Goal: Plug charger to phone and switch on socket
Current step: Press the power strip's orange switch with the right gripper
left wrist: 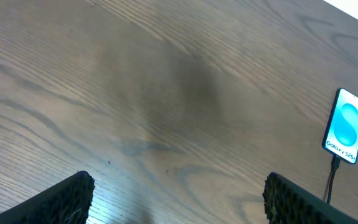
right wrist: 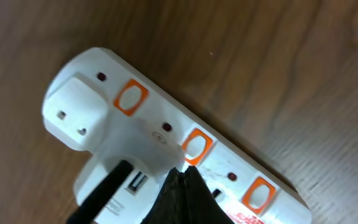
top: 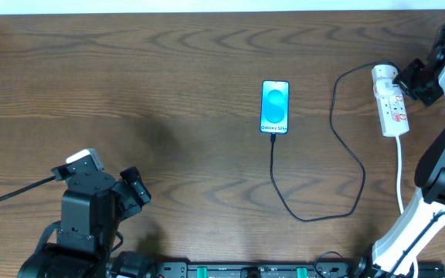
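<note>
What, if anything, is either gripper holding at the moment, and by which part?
Nothing is held. The left gripper stands open over the table; the right gripper is shut, its tips by a switch on the socket, gripping nothing.

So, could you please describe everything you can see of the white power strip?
The socket is a narrow white plastic strip lying flat on the table. Three orange-framed switches and red print show on top. The charger is plugged in at its far end; a white cord leaves the near end. The shut right gripper points beside the middle switch; contact is unclear.
</note>
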Robot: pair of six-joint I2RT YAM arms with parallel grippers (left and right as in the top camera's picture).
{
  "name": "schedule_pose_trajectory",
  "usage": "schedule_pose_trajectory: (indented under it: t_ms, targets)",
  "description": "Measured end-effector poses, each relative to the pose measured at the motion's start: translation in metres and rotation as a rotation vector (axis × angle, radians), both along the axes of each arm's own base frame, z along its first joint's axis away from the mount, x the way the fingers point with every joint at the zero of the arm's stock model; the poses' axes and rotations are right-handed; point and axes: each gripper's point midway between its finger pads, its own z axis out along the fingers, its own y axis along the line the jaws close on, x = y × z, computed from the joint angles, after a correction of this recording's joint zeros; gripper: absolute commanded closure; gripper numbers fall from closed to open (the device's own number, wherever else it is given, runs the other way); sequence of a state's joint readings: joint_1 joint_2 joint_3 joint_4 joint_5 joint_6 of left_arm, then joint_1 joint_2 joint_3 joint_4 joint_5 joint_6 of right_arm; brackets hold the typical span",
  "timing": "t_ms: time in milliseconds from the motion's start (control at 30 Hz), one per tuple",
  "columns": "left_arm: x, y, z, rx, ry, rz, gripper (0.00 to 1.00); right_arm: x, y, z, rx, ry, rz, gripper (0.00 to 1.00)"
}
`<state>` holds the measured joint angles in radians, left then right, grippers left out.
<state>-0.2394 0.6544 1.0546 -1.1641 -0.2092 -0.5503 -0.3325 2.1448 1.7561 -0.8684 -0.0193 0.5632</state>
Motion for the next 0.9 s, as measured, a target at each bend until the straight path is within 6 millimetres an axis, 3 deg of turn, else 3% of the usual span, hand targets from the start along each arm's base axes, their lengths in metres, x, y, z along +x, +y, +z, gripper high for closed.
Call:
schedule_pose_trajectory:
  t_ms: [900]
  targets:
    - [0.000,0.000,0.000,0.000,0.000,0.000,0.13,-0.010,-0.007,-0.002,-0.041,0.045,-0.017,0.99]
